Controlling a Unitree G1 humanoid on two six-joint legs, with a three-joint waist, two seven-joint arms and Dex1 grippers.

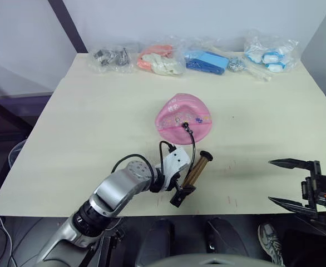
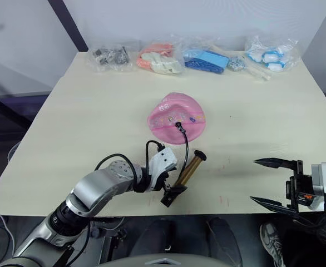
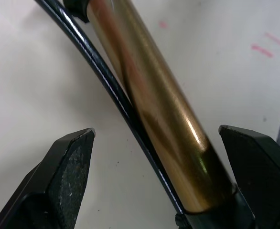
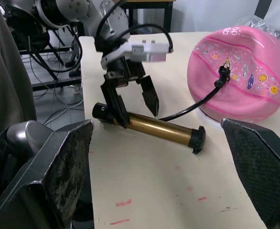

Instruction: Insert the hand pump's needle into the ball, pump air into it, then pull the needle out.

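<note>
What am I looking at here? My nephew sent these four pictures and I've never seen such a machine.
A two-armed robot works at a pale table. Two pictures come from its head camera, two from cameras on its wrists. The left gripper stands open astride a gold hand pump lying on the table; nothing is gripped. The pump's thin black hose runs to a dented pink ball, its needle fitting at the valve. The right gripper waits open and apart. Bagged items line the far edge.

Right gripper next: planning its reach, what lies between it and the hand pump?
Bare tabletop with faint red marks separates the open right gripper from the hand pump, as the right wrist view shows.
</note>
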